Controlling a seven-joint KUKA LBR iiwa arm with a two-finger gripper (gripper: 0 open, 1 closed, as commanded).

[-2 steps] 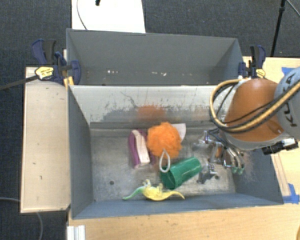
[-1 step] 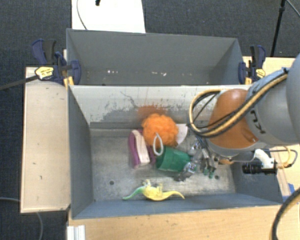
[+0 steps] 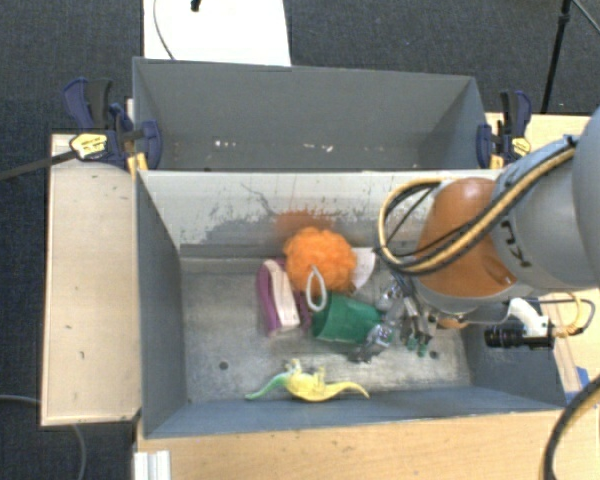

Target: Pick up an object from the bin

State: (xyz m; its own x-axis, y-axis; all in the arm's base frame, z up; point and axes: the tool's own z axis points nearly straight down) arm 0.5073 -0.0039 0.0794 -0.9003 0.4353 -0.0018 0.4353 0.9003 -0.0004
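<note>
Hovering low at the right of the bin (image 3: pixel 165 298) floor with the gripper (image 3: pixel 388 330); sitting just beside the green cup (image 3: pixel 342 320), lying tipped immediately to camera-left, near mid-floor; not revealing whether parted or closed, cannot tell; needing, probably, a leftward reach.

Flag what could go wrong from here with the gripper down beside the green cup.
1. The gripper sits at the right side of the green cup, which is crowded by the orange fuzzy ball and the purple block; a grasp might drag a neighbour along.
2. The cup looks rounded and tipped on its side, so it may roll or slip out of a grasp.
</note>
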